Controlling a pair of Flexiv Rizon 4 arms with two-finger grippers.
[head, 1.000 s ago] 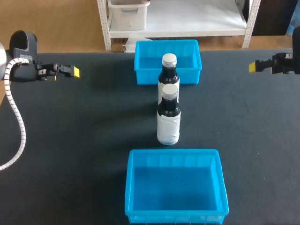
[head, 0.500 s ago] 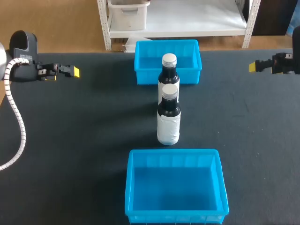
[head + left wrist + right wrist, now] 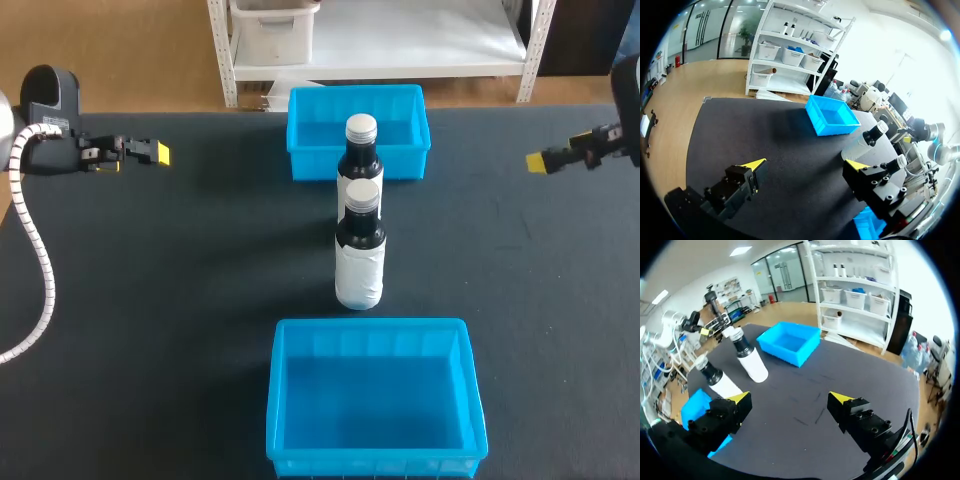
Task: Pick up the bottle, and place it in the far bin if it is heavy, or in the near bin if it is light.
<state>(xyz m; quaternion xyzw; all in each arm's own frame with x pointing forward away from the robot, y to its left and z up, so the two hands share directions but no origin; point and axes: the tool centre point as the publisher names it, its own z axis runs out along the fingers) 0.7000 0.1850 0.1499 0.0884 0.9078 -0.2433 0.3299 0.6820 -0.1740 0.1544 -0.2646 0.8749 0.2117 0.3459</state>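
Two dark bottles with white labels and silver caps stand in a row mid-table: the near bottle (image 3: 360, 255) (image 3: 717, 380) and the far bottle (image 3: 360, 150) (image 3: 862, 142) (image 3: 747, 357) just behind it. The far blue bin (image 3: 310, 165) (image 3: 835, 127) (image 3: 777, 351) sits beyond them, and the near blue bin (image 3: 275, 390) (image 3: 695, 407) in front. Both bins look empty. My left gripper (image 3: 150, 152) (image 3: 807, 165) hovers open at the far left, well away from the bottles. My right gripper (image 3: 545, 160) (image 3: 790, 399) is open at the far right, with nothing between its fingers.
A white coiled cable (image 3: 35, 260) hangs from my left arm over the table's left side. Dark tabletop (image 3: 180, 300) lies bare on both sides of the bottles and bins.
My right gripper has shifted a little toward the table's front and tilted slightly. The left arm, bottles and bins have not moved.
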